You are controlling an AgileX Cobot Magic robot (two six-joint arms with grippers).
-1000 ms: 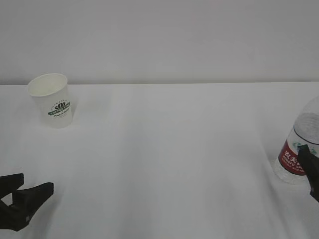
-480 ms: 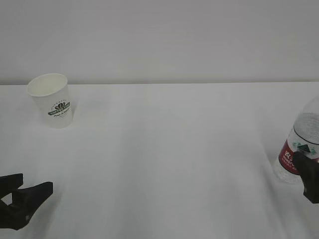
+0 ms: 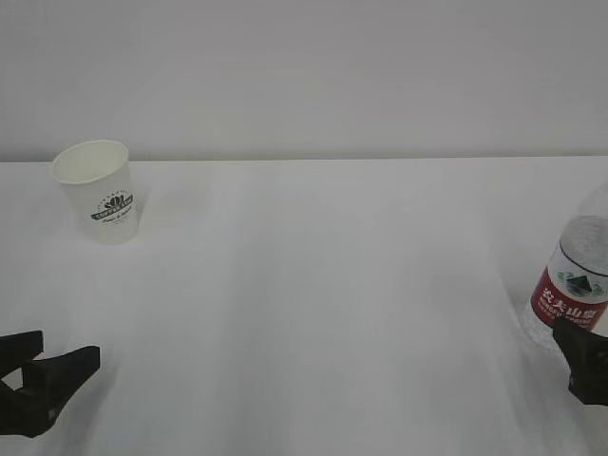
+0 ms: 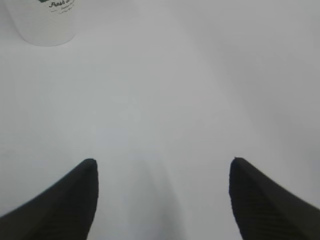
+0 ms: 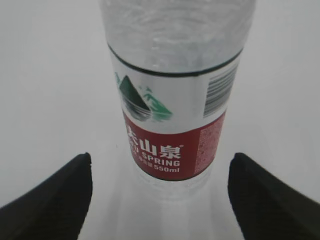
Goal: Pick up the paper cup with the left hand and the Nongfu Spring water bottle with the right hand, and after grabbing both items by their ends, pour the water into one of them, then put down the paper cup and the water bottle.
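On white table (image 3: 313, 285): both grippers spread, nothing held.
Right hand (image 5: 160, 197) is facing the Nongfu Spring water bottle (image 5: 172, 90); left hand (image 4: 162, 200) is sitting well short of the paper cup (image 3: 96, 190).

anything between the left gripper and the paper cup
Nothing: in the left wrist view only bare white table lies between the open left gripper and the paper cup, and the exterior view agrees.
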